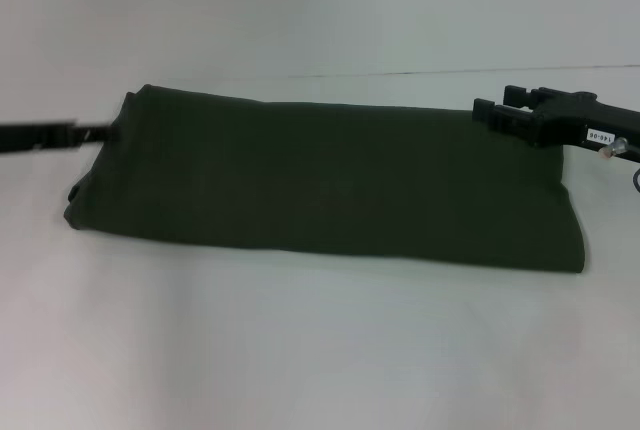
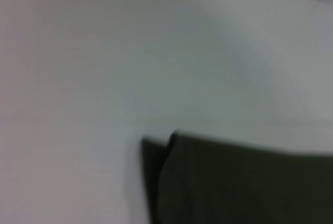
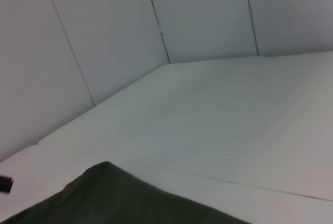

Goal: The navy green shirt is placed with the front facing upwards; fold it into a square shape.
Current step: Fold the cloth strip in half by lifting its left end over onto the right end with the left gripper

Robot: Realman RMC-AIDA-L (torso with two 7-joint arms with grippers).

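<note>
Head view: navy green shirt (image 1: 330, 185) folded (plain side up) between left gripper (image 1: 100, 134) and right gripper (image 1: 490, 110).

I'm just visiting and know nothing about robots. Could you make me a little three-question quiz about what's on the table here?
1. True or false: the navy green shirt lies fully spread out with its sleeves showing.
2. Which claw is at the shirt's far right corner: A) left claw B) right claw?
3. Fill in: the shirt rests on a white ____.

Key: 1 false, it is folded into a long band. 2 B. 3 table.
</note>
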